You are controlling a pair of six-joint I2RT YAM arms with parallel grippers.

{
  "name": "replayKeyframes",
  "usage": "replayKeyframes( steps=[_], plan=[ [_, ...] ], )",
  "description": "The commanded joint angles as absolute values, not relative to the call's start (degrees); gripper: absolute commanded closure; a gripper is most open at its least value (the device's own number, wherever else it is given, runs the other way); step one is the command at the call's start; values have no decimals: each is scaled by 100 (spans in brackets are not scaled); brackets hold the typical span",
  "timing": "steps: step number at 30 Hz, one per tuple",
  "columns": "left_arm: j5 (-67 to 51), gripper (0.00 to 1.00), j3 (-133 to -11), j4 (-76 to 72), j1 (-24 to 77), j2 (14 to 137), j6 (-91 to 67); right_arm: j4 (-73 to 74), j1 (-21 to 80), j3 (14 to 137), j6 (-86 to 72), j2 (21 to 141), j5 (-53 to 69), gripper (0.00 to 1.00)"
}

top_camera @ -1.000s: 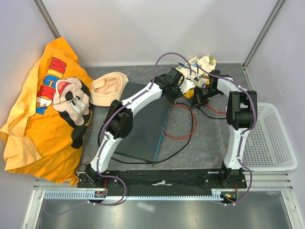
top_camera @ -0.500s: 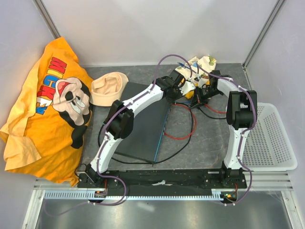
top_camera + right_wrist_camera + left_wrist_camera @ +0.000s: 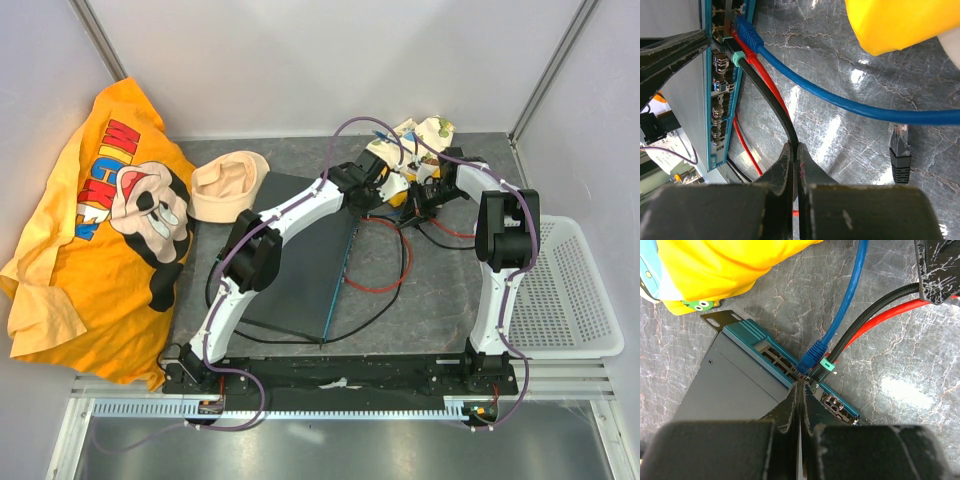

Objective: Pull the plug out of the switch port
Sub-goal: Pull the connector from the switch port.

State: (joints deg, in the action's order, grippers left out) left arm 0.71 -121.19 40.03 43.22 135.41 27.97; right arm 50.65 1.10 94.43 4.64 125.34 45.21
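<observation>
While our right hand (image 3: 794, 146) pinches the black cable (image 3: 767, 102), we ready the pull.
Our left hand (image 3: 799, 389), fingers pressed together and empty, braces the teal port edge of the switch (image 3: 730, 390), flat on the desk (image 3: 900, 340). The black plug (image 3: 819, 371) sits in its port beside the blue plug (image 3: 812, 354); next, we judge, a straight draw away from the face.
</observation>
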Motion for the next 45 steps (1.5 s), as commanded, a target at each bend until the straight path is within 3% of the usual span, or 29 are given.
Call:
replayKeyframes(
  steps=[1,12,26,45],
  plan=[
    [105,99,-11953,3823,4403,13702,3076,4676,88,9527,308,12480,4781,100],
    [97,98,-11496,3823,4412,13658,3358,4684,97,9571,264,12524,4834,100],
    [132,99,-12911,4209,4447,13526,3322,4667,97,9598,202,12568,4808,100],
    [97,99,-12367,4448,4509,13711,3155,4562,141,9519,62,12604,4852,100]
  ],
)
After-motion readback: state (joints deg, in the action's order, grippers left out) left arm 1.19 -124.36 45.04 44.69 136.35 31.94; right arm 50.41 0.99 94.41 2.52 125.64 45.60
